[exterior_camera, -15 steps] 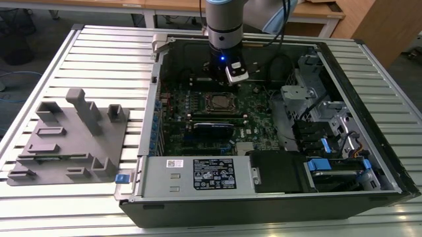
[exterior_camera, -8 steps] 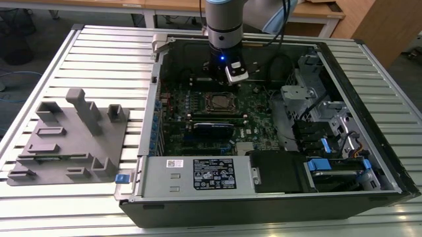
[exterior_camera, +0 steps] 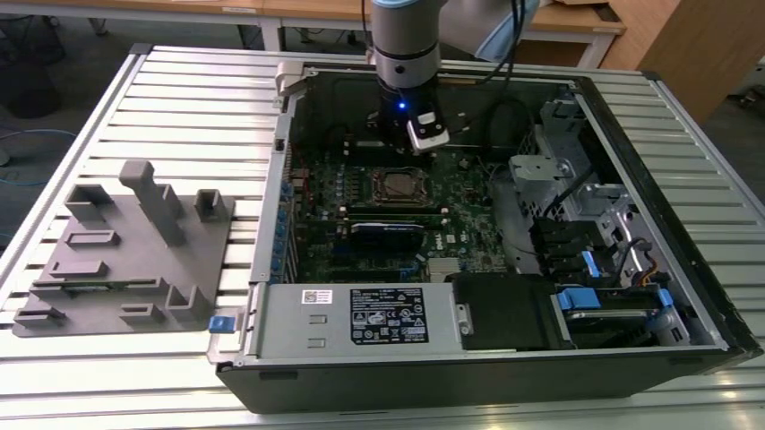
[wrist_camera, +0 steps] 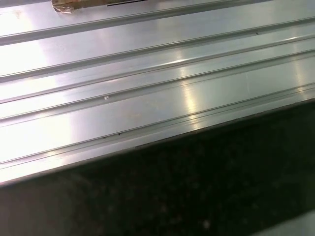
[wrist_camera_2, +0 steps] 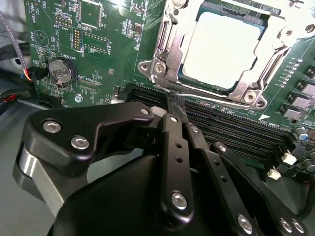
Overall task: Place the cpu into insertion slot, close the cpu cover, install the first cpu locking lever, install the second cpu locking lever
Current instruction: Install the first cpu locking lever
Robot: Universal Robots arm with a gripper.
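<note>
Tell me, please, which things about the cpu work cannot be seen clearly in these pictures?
- Tool: in the second wrist view the fingers are shut on nothing beside the socket; their tips hide what lies beneath.
- Cpu: the second wrist view's top edge cuts off it and the cover.
- Slot: too small in the exterior view to tell the levers' state.

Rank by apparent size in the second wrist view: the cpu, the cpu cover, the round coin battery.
1. cpu cover, the silvery frame reaching out past the chip where its sides show.
2. cpu, the pale square face inside the frame.
3. coin battery, clearly the smallest.
</note>
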